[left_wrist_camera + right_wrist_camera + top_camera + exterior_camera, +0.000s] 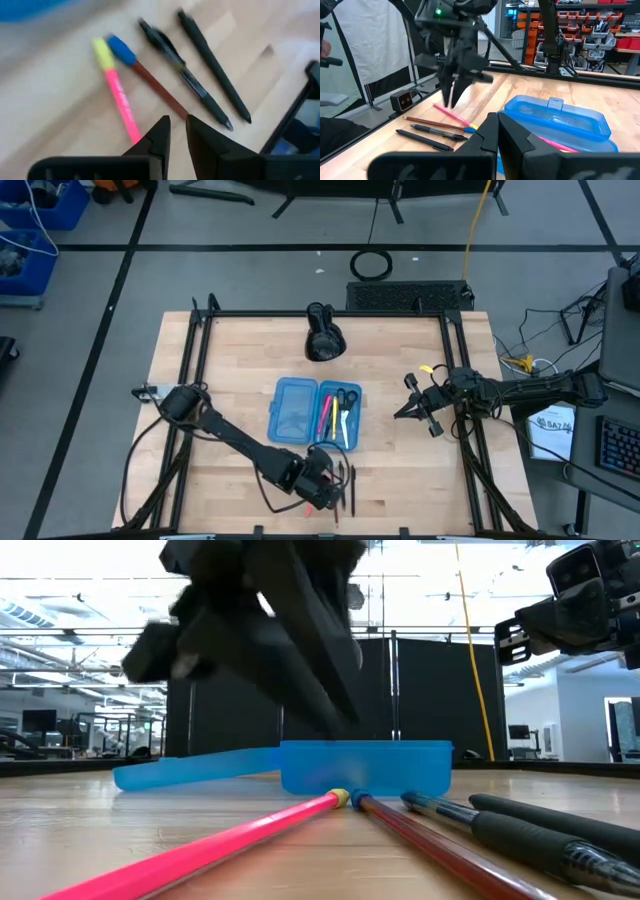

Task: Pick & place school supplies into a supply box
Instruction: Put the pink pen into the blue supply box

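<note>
From above, you see the open blue pencil case (314, 412) mid-table, pens and scissors (345, 397) in its right half. Your left gripper (325, 480) hovers near the front edge over loose pens (347, 483); your right gripper (412, 402) waits right of the case, fingers together.

At table height, a pink pencil (205, 847) and brown pencil (440, 850) lie before the case.

On your left wrist, the fingers (157, 137) stand slightly apart, holding nothing, above the pink pencil.

On your right wrist, the left gripper hangs above the four loose pens.
</note>
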Robot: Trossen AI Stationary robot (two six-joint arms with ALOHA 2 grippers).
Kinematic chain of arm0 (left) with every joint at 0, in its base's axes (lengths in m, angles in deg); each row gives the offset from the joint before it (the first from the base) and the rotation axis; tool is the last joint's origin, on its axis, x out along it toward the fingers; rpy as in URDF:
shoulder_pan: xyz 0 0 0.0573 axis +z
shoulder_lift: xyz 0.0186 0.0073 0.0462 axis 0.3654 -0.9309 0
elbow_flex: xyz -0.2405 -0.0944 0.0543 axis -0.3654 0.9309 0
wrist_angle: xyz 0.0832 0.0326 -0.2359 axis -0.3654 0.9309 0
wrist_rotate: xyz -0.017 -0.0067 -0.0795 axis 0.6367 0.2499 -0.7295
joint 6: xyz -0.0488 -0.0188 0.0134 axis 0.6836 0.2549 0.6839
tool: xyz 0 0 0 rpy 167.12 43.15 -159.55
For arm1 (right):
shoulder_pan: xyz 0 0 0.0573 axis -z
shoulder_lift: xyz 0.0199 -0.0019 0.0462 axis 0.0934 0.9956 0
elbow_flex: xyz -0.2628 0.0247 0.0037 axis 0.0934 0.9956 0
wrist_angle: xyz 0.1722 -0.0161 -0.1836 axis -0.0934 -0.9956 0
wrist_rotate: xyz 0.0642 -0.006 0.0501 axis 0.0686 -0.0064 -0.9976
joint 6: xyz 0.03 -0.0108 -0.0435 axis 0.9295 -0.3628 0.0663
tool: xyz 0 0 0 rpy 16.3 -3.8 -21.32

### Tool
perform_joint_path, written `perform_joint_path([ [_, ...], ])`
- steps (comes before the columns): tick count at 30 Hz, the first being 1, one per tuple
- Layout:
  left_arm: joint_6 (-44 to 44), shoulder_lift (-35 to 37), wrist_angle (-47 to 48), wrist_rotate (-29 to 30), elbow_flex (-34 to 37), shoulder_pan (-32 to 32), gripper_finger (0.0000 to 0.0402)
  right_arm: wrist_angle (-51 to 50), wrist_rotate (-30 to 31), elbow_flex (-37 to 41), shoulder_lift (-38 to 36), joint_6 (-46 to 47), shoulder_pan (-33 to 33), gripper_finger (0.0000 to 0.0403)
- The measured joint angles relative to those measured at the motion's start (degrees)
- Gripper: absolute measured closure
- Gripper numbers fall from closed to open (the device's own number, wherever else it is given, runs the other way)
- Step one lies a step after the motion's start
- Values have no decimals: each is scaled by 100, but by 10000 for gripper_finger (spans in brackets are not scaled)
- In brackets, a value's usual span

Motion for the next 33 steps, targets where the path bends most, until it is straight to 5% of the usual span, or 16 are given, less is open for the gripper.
perform_joint_path([
  [5,-334,223,414,429,-4,96,339,8,0,-2,-2,0,-2,403],
  [11,-722,-86,617,-516,0,460,339,20,0,0,1,2,0,403],
  [33,-1437,-72,470,-571,-188,707,339,-49,273,-2,7,1,0,403],
])
